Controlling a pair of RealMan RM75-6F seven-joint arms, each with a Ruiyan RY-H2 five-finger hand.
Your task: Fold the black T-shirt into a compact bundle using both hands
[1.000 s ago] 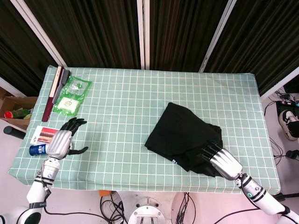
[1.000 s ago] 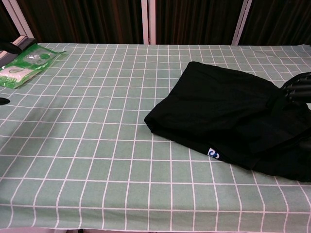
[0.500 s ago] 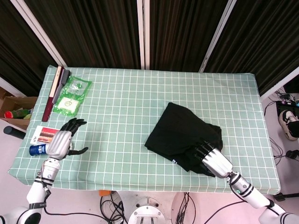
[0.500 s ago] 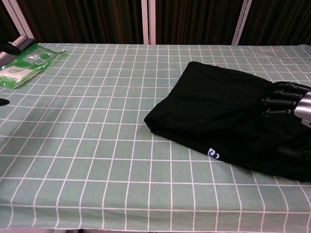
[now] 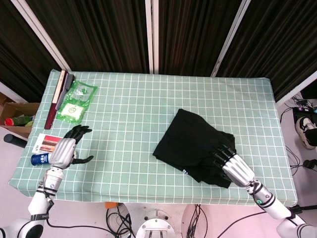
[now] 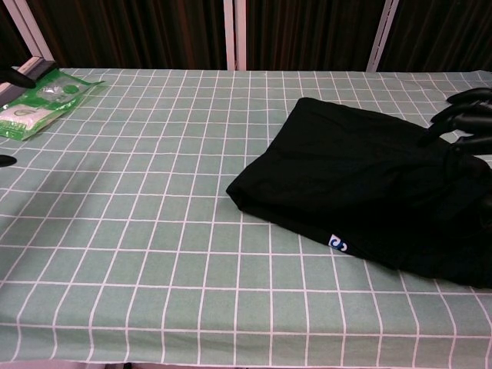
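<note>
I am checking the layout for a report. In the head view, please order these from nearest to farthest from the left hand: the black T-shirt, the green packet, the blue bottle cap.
From the left hand:
1. Blue bottle cap, just beside it at the table's left edge.
2. Green packet, behind it toward the back left.
3. Black T-shirt, far across on the right half.

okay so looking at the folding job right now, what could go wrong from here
The right hand is moving above the near right corner of the folded black T-shirt, close to the edge of the green checked table; dragging could pull the bundle over the edge. The left hand sits far off by the small blue-capped bottle, so a one-handed push may undo the fold.
</note>
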